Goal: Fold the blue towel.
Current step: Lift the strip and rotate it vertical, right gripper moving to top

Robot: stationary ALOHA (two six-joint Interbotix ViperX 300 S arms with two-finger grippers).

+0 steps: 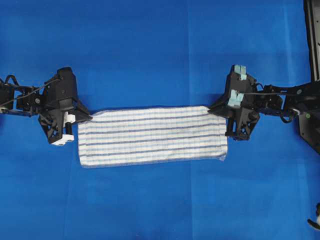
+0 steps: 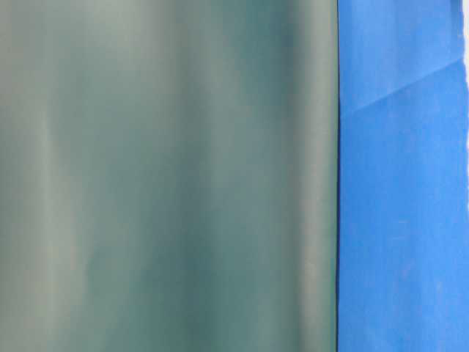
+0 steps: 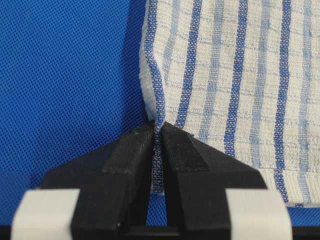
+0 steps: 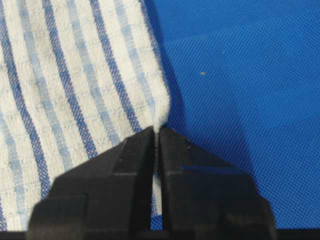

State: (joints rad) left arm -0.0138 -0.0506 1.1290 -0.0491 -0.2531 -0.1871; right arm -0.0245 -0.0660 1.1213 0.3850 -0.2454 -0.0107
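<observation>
We see the blue towel (image 1: 152, 135) lying flat in the middle of the blue table covering (image 1: 150, 50), a long rectangle running left to right in the overhead view, white with dark-blue and light-blue stripes along its length. Its far long edge is drawn out to a point at each upper corner, and the near right corner curls slightly.

At the upper left corner, the left gripper (image 1: 84, 118) is clenched on the cloth. In the left wrist view its two black fingers (image 3: 131, 160) are pressed together with a thin strip of the striped hem pinched between them, and the towel's edge rises in a small ridge into the grip.

At the upper right corner, the right gripper (image 1: 216, 110) is likewise clamped on the towel. The right wrist view shows its fingers (image 4: 132, 165) squeezed together around a narrow fold of the white edge, the fabric puckered just above them.

Both arms reach in from opposite sides, roughly level with each other.

The table-level view gives us little: a blurred grey-green surface (image 2: 168, 176) fills most of it, perhaps something close to the lens, with a band of blue covering on the right.
</observation>
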